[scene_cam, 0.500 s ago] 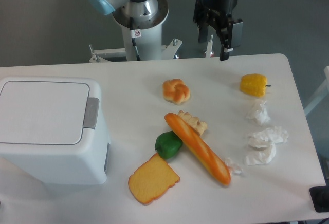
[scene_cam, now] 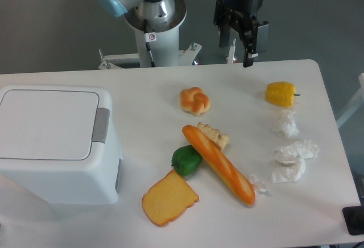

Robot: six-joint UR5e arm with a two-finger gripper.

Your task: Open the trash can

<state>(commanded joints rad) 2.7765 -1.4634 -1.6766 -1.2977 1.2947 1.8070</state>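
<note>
The trash can is a large white boxy bin at the table's left side. Its flat lid lies down flat, with a grey push tab on the right edge. My gripper hangs over the far edge of the table, well to the right of the bin and high above it. Its black fingers stand apart with nothing between them.
Toy food lies mid-table: a knotted bun, a long baguette, a green pepper, a toast slice and a small pastry. A yellow pepper and crumpled white papers lie at the right.
</note>
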